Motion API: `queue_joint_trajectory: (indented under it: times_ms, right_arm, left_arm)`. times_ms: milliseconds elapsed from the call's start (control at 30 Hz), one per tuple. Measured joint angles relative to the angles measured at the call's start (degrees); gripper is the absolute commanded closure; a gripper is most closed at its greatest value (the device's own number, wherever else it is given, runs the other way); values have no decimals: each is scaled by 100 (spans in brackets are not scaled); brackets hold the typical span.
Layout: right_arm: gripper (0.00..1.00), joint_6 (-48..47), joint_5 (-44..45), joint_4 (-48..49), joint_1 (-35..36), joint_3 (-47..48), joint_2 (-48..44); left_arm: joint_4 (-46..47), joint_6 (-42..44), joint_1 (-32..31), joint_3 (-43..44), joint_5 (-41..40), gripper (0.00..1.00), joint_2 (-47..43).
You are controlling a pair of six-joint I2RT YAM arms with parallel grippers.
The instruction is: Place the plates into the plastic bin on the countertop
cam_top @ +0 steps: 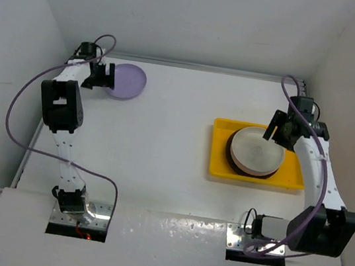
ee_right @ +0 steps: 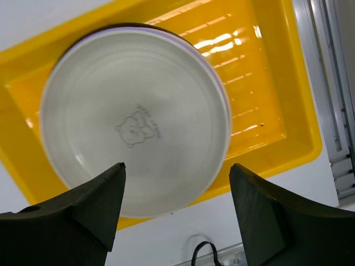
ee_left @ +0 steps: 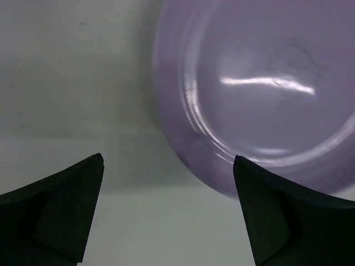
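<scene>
The left gripper (ee_left: pixel 169 160) has its jaws spread wide and holds nothing. The lavender plate (ee_left: pixel 266 83) lies on the counter (cam_top: pixel 163 137) just ahead of it, toward its right finger. The right gripper (ee_right: pixel 177 166) is also spread and empty, above the yellow bin (ee_right: pixel 277 83). Directly below it the cream plate (ee_right: pixel 133 116) tops a stack in the bin. A dark rim seems to show underneath, but I cannot tell how many plates there are.
</scene>
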Motion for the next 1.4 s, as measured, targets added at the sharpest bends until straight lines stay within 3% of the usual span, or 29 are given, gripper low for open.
queue_joint_trajectory:
  times_ms: [67,167,200,267,400,600,767,900,1067,1133,1267,1400]
  right_arm:
    - [26,-15,22,4,236,140,-52]
    - [26,-31,96,-7,531,302,-85]
    - [26,-33,116,-15,612,358,-85]
    - [27,-48,190,-35,758,490,-85]
    - [28,-120,474,-68,1126,815,-85]
    - [28,-378,584,76,1947,1207,-7]
    - [29,-625,192,391,2793,1462,396]
    - [29,-636,-223,905,3456,1784,1064]
    - [29,-612,-739,1493,3882,2144,1825]
    - [35,-581,-903,1674,3928,2194,1998]
    - [57,-424,-1043,2004,3926,2153,2085]
    - [64,-210,-1110,2439,3923,1869,2072]
  left_arm:
    - [160,-162,52,46,-385,0,326]
    - [219,-278,66,393,-621,18,758]
    - [223,-278,61,619,-623,35,905]
    - [361,-308,66,879,-431,50,1082]
    - [435,-197,68,870,205,100,1117]
    - [243,151,92,769,1279,100,1058]
    - [-282,868,-96,-221,1746,100,140]
    - [-824,1502,-802,-581,1878,100,-1233]
    - [-1300,1827,-1611,-131,2382,100,-2221]
    - [-1530,1902,-1707,-59,2581,100,-2365]
    - [-2070,1969,-1700,-59,2782,100,-2293]
    - [-2328,1987,-1711,-57,3051,100,-2269]
